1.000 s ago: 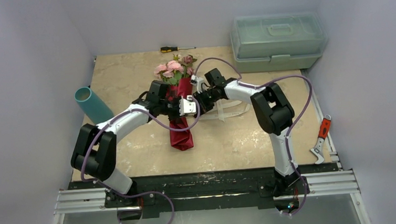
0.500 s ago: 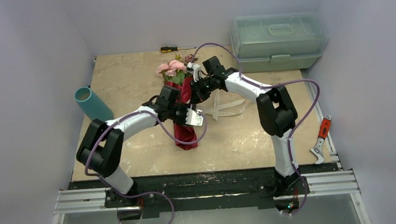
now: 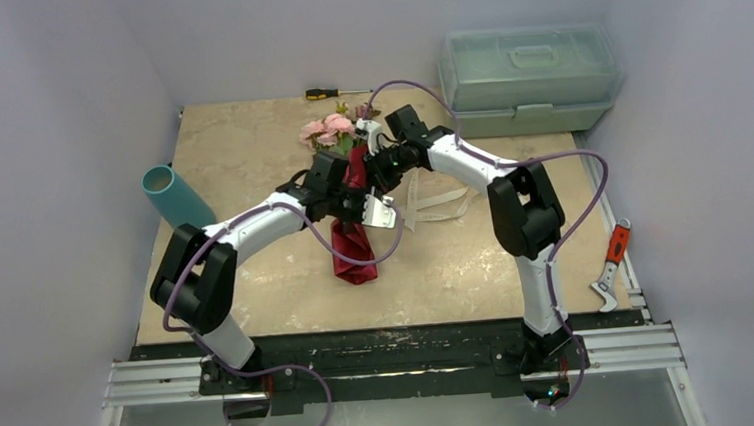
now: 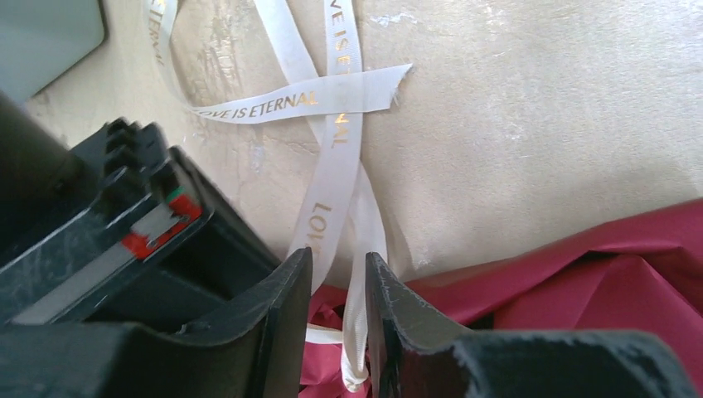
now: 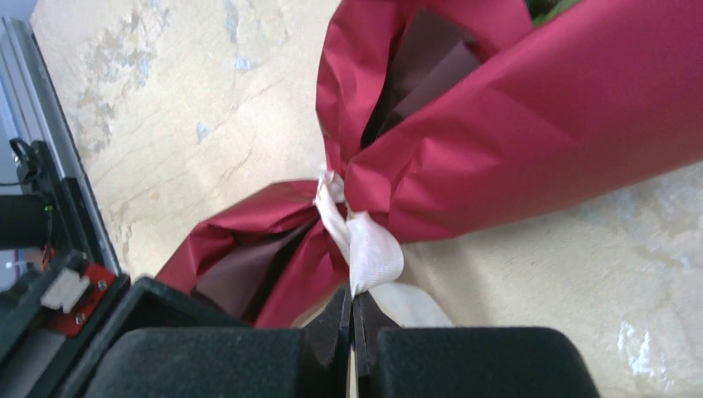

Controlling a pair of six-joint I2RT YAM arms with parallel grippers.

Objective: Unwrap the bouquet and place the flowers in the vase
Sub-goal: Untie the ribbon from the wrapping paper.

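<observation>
The bouquet [image 3: 354,250] lies mid-table, its maroon paper [image 5: 497,124] pinched at a cream ribbon knot [image 5: 332,195]. The pink flowers [image 3: 326,129] stick out of its far end. My right gripper [image 5: 352,300] is shut on a loop of the ribbon [image 5: 370,251] just beside the knot. My left gripper [image 4: 338,259] hovers over the paper with its jaws a little apart; one ribbon strand [image 4: 358,315] hangs loose between them, against the right finger [image 4: 394,307]. More printed ribbon [image 4: 336,91] trails over the table. The teal vase [image 3: 175,198] stands upright at the far left.
A pale green toolbox [image 3: 529,78] stands at the back right. A screwdriver [image 3: 330,93] lies by the back edge. A red-handled tool [image 3: 612,257] rests on the right rail. Both arms crowd over the bouquet's middle.
The right gripper pulled back toward the flowers, still shut on the ribbon, and the bouquet shifted slightly away. The left gripper swung right, then came back up beside the knot.
</observation>
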